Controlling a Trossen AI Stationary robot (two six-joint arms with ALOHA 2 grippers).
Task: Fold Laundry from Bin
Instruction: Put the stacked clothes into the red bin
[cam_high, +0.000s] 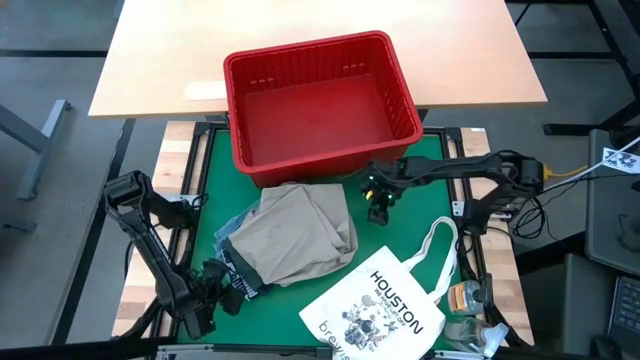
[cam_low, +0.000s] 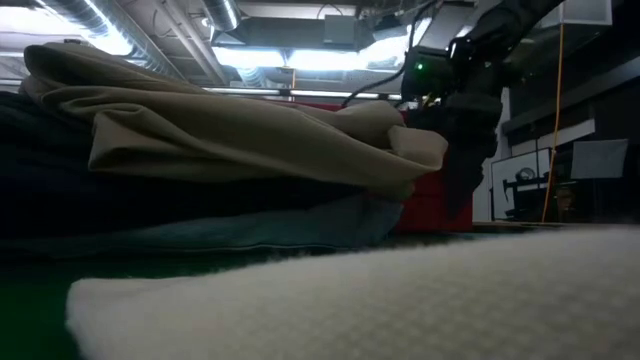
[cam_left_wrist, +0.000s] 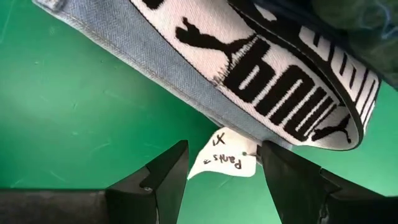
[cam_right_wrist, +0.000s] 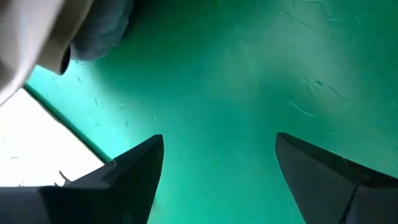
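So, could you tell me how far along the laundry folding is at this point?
Done: the bin looks empty, and the laundry lies heaped on the green mat, khaki on top. In hand: nothing; the left gripper is open at the pile's edge near a paper tag, and the right gripper is open over bare mat. Left: all the folding, since no garment is folded.

Overhead, straight down on the whole green mat (cam_high: 400, 240), the red bin (cam_high: 318, 98) and both arms. Level at mat height, pressed close against the khaki garment (cam_low: 240, 130) with the white tote bag (cam_low: 400, 300) blurred in front, same pile as from above (cam_high: 295, 232). On each wrist, close over the mat: left at a denim waistband (cam_left_wrist: 130, 53), right at bare green (cam_right_wrist: 249, 74).
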